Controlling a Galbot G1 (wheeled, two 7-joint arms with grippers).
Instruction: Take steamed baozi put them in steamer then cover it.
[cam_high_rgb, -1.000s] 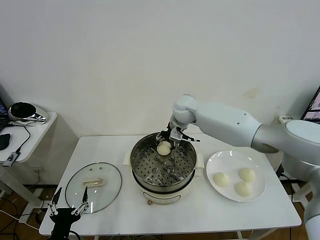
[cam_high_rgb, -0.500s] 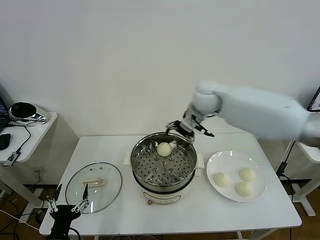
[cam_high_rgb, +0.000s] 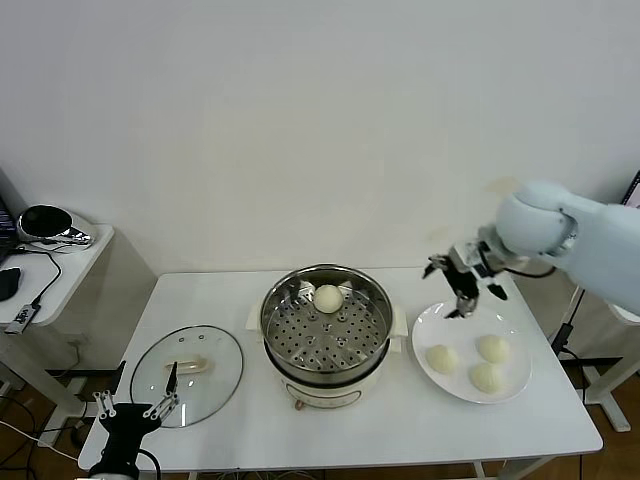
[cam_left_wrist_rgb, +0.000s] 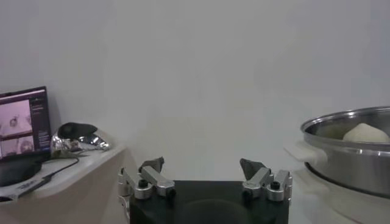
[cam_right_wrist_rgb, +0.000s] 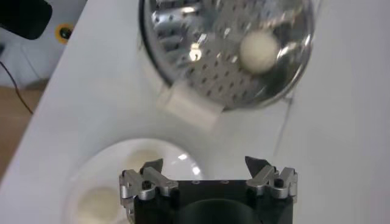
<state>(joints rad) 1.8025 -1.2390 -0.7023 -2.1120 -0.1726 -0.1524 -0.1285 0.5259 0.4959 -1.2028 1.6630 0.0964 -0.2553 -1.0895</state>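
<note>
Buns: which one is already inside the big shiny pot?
The lone bun on the holey tray at the pot's back edge. The other three sit on the white plate.

head view high, facing down; wrist views close; all share steamer (cam_high_rgb: 326, 335) (cam_left_wrist_rgb: 350, 155) (cam_right_wrist_rgb: 228, 52).

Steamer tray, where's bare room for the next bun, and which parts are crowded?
The steamer holds one baozi near its far rim; the perforated tray's middle and near side are bare. The plate is crowded, with three buns and the open right gripper above its far edge.
</note>
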